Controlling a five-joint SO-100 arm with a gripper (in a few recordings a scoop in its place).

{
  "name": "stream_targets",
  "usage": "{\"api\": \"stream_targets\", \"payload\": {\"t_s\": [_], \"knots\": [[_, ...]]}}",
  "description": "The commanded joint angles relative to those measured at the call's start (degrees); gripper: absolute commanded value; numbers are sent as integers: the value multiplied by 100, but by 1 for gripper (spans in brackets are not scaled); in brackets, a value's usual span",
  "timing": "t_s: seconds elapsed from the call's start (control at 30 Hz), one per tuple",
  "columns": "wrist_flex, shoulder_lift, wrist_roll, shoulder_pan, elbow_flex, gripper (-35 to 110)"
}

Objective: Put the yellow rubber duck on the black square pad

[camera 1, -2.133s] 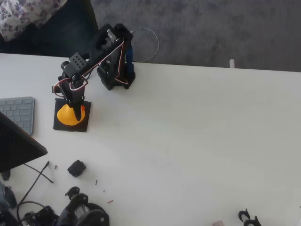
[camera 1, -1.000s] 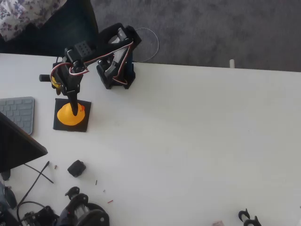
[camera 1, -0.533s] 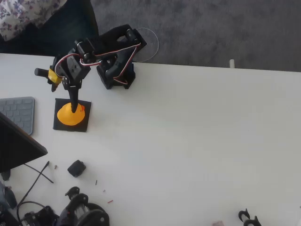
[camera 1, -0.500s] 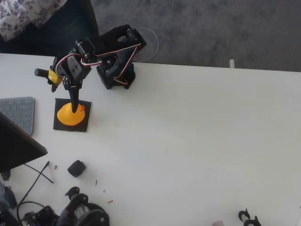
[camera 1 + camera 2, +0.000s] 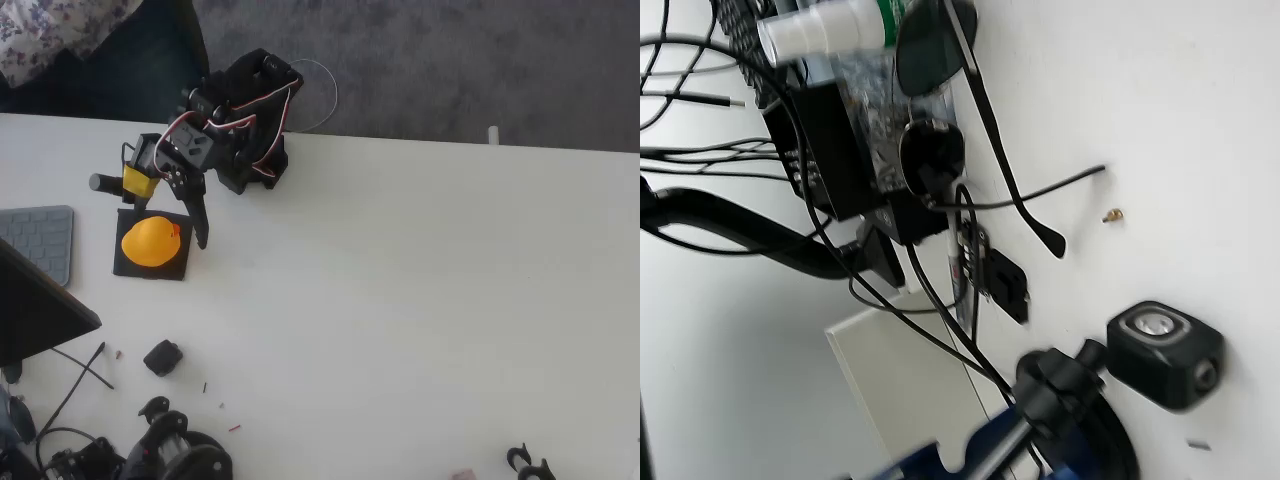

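Overhead view: yellow rubber duck (image 5: 151, 242) beside end effector (image 5: 199, 232).

free: white table (image 5: 420, 300) bare right of pad and across middle | blocked: duck (image 5: 150, 242) on pad (image 5: 180, 268), gripper (image 5: 200, 235) over its right edge | keyboard (image 5: 40, 240) close left | black lump (image 5: 162, 357), cables below

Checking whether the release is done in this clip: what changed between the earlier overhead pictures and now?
The gripper, which earlier had its fingers over the yellow rubber duck, has let go, drawn back and swung to the duck's right in the overhead view, its tip now by the right edge of the black square pad. Duck and pad stayed put, as did the keyboard.
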Motion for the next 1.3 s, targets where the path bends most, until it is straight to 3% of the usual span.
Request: {"api": "stream_targets", "payload": {"t_s": [0.0,0.4,0.63,0.9,1.27], "knots": [[-35,149,-53,-360,-123,56],[-70,149,0,-1749,-747,56],[-1063,62,237,-2259,-791,56],[-1187,53,2259,-2654,-765,56],[-1178,62,5774,-2681,-290,55]]}}
